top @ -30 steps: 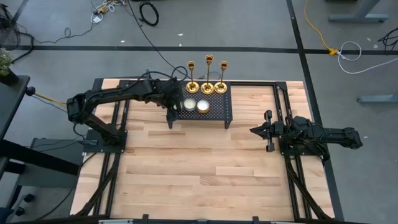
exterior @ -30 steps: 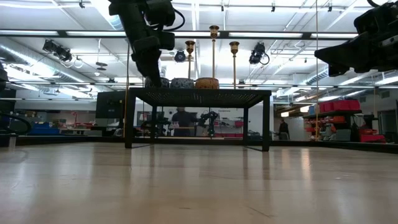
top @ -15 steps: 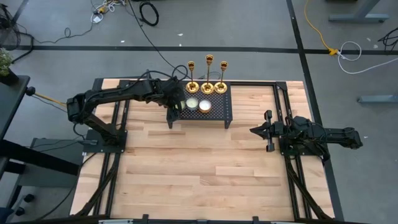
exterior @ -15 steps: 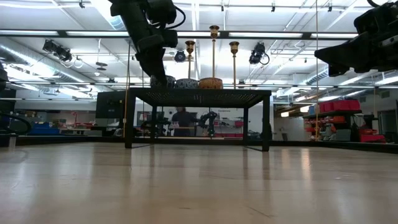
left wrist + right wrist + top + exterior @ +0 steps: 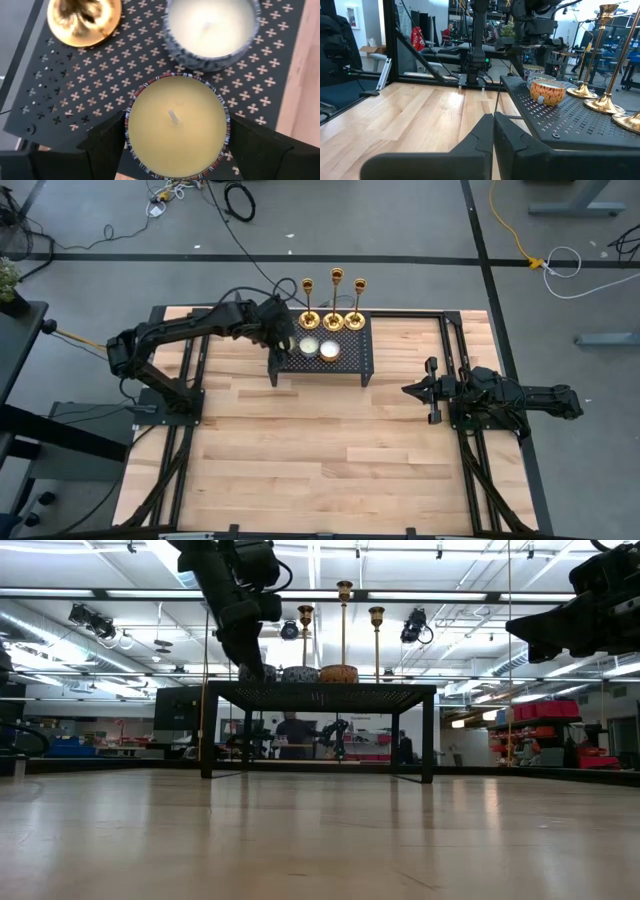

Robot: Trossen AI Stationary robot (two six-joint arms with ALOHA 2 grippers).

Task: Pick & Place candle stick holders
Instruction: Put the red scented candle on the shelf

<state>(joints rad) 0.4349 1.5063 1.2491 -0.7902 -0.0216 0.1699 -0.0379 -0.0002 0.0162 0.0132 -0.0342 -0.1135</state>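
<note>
spread wide in the left wrist view, fingers [image 5: 107,137] flanking a yellow candle [image 5: 176,125] in its patterned tin, one on each side, holding it. left gripper [image 5: 283,332] hanging over the rack's left end, above the black mesh rack [image 5: 355,358] sitting at the desk's far edge. just beyond the yellow one, a white candle [image 5: 210,27] in a dark tin. beside that, showing only as a gold disc, the flared base of one holder [image 5: 84,19].

clenched tight with nothing between them, right gripper [image 5: 420,391] waiting well apart over the desk's right side, pointing toward the rack.

standing upright in a row along the rack's far edge, the three candle stick holders [image 5: 334,308], bases close together.

likely handling as stiff, polished metal: slick under the pads, top-heavy looking on so thin a stem, prone to tipping or swinging if taken high. probably best gripping low on the stem, just above the flared base, squeezing squarely across it. worth minding the close neighbours, since nudging one could topple the next.

showing from the high view: the whole layout, holders behind the three candles, both arms' places. giving from the low view: the holders' height, cups [image 5: 344,586] rising well above the rack top, and the left arm descending beside them. revealing only in the left wrist view: the fingers bracketing a candle rather than a holder. offering from the right wrist view: a side look along the rack at stems and bases [image 5: 606,104].
</note>
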